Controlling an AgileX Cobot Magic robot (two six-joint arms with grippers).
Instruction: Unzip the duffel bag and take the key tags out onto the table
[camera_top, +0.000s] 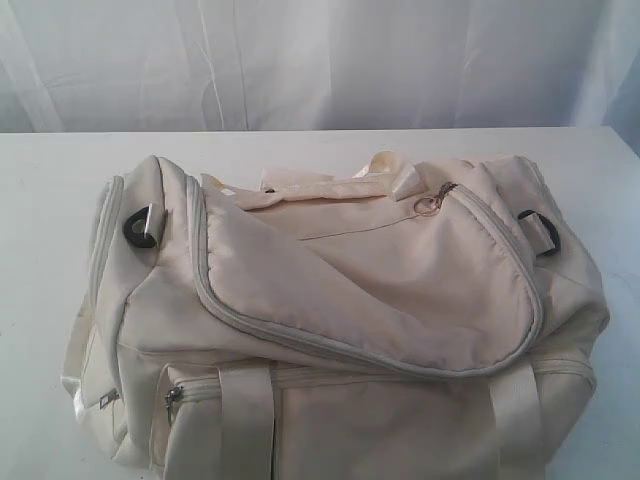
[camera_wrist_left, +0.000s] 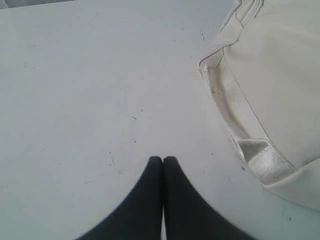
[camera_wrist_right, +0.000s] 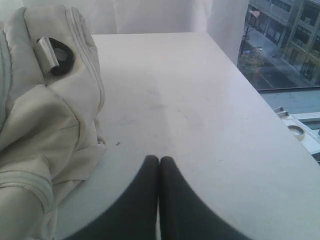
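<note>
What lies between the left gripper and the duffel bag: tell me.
Only bare table separates the left gripper from the duffel bag, as the left wrist view shows.

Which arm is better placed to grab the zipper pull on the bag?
Probably the right. The zipper pull sits toward the right end of the bag, the side where the right gripper is, shut, above the table. The left gripper, also shut, is off the far end.

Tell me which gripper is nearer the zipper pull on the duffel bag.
Right, probably. The zipper pull sits toward the duffel bag's right end, where the right gripper hangs shut over the table; the left gripper is off the far left end.
</note>
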